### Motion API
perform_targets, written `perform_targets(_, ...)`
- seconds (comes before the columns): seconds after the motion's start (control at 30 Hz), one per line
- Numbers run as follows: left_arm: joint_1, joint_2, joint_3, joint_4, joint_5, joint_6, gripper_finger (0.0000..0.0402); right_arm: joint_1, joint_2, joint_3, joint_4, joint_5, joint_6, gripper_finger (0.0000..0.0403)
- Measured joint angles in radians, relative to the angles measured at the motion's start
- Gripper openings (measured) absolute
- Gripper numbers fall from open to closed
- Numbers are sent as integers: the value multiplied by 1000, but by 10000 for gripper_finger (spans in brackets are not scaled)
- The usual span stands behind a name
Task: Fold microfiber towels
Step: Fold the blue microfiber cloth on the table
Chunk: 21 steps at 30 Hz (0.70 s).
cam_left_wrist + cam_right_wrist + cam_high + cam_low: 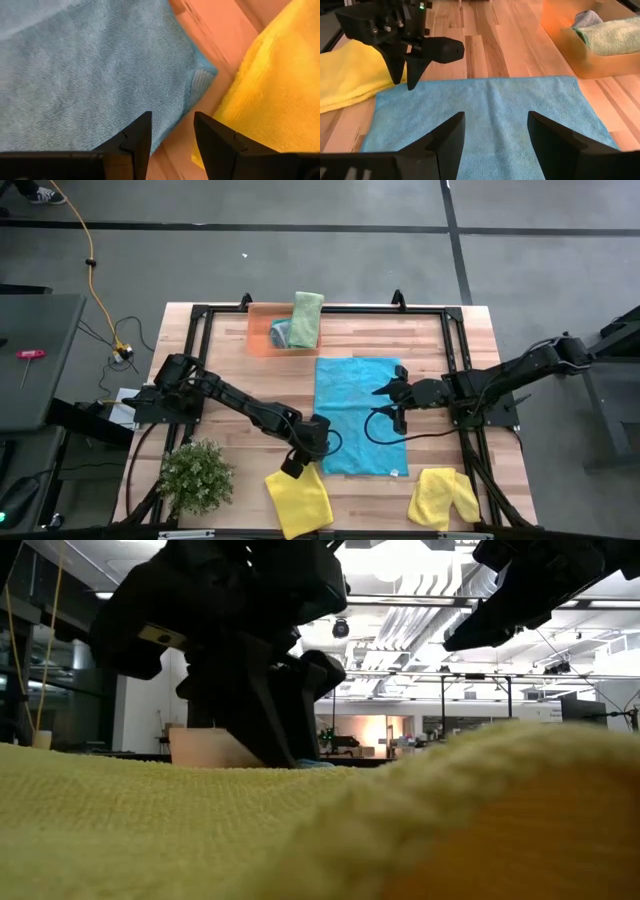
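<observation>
Two arms work over a wooden surface (240, 370) in the high view. A teal-blue towel (355, 415) lies spread flat in the middle. The left gripper (293, 468) sits at that towel's near left corner, just beside a folded yellow towel (298, 498) at the front edge. The right gripper (393, 405) hovers over the towel's right side, fingers apart and holding nothing. A second yellow towel (443, 498) lies crumpled at the front right. An orange tray (262, 335) at the back holds a folded light green towel (306, 318) and a grey one (280, 332). A small green plant (196, 475) stands at the front left.

Low view: yellow cloth fills the foreground, and the left gripper's dark body reaches down to the surface behind it.

Left wrist view: the fingers (135, 140) stand apart, empty, over the corner of the teal-blue towel (90, 75), with bare wood and the yellow towel (275, 90) alongside.

Right wrist view: the open fingers (445, 137) frame the flat teal-blue towel (485, 115); the left gripper (405, 77) points down at its far corner, next to the yellow towel (350, 75). The tray (580, 50) shows with the green towel (615, 37).
</observation>
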<state>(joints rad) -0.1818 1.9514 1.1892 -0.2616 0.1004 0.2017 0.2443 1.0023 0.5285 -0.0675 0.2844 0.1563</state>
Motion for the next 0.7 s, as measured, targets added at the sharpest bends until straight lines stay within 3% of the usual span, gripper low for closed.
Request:
perform_targets(0.43, -23, 0, 0, 2, 47, -13, 136, 0, 0, 0, 13, 0, 0, 209)
perform_targets(0.7, -58, 27, 0, 92, 45, 15, 136, 0, 0, 0, 21, 0, 0, 209)
